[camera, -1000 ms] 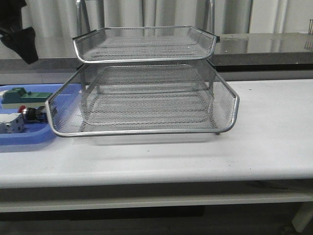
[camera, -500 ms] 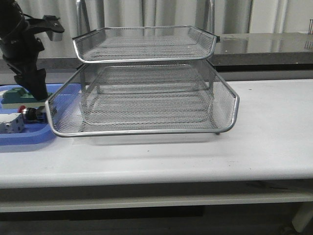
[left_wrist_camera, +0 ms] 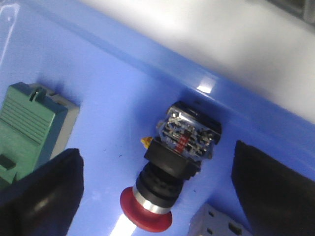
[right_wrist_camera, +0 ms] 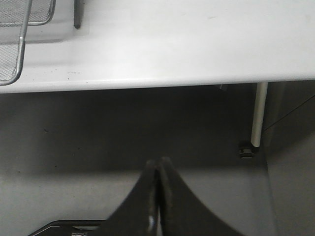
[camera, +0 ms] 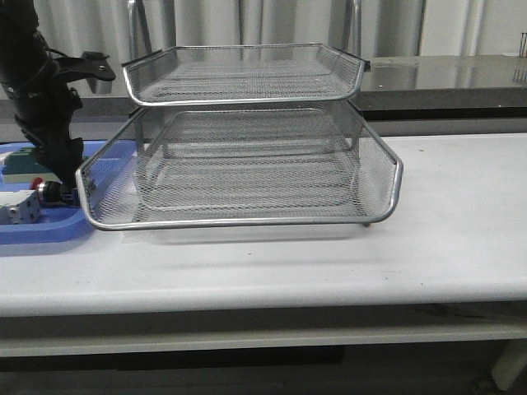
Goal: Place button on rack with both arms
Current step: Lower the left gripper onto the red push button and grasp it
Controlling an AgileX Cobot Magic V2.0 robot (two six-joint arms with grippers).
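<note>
Over the blue tray [camera: 49, 229] at the table's left end, hovering with the left gripper [left_wrist_camera: 157, 196] spread wide, one dark finger [left_wrist_camera: 42, 187] on either side of the button [left_wrist_camera: 167, 172], neither touching it yet. Lying on its side on the tray floor, that button: red cap [left_wrist_camera: 146, 216] toward the wrist camera, black collar and silver ring behind it, contact block close to the tray's far wall. Green block [left_wrist_camera: 34, 125] to one side, white-grey block [left_wrist_camera: 216, 223] near the cap on the other, both near enough to snag. Best done by sinking straight down, keeping the body centred between the fingers, closing across the black collar rather than the rounded cap, and stopping short of the tray floor. Probably wise to check that neither finger catches a neighbouring block before squeezing. Off beyond the table edge, the right gripper [right_wrist_camera: 157, 196], fingers pressed together, holding nothing. Waiting to the right of the tray, the rack [camera: 247, 156], tiers bare.
</note>
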